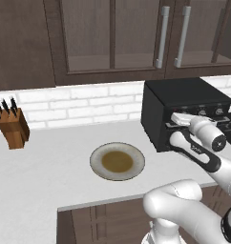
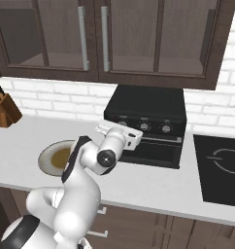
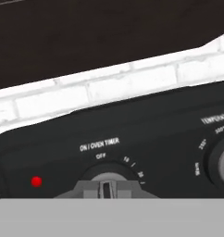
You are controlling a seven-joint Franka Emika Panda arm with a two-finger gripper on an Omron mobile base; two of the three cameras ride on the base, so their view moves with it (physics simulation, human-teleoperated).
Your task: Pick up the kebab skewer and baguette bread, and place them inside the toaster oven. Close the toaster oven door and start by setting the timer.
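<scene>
toaster oven [image 2: 146, 126] sat on the counter [image 1: 41, 167] against the brick wall, long axis along the wall, front facing the robot, door [image 2: 153, 148] shut. three knobs; gripper [image 2: 120, 130] was at the leftmost, the timer knob [image 3: 106, 185], red light [image 3: 36, 181] beside it. jaw state: can't tell. one plate [image 1: 96, 159], one knife block [image 1: 12, 126].

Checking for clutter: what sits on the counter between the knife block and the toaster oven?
The plate, no food on it, in the left base view.

toaster oven [image 3: 132, 139] panel: "ON / OVEN TIMER", "OFF"
</scene>
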